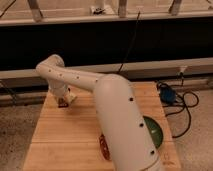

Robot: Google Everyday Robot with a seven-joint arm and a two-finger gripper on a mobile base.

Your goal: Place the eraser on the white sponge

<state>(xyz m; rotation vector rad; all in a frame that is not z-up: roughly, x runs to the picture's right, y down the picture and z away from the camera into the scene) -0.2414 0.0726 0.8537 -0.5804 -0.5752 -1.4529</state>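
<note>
My gripper [63,101] hangs at the end of the white arm [75,80], low over the far left part of the wooden table [60,140]. A small white pad, the white sponge [71,97], shows right beside the gripper on its right. A tiny dark patch under the gripper [62,105] may be the eraser; I cannot tell whether it is held or lies on the table.
A glossy red-brown elongated object [104,147] lies near the table's front, partly behind the arm. A dark green round object [153,131] sits at the right. A blue box [167,95] and black cables lie on the floor to the right.
</note>
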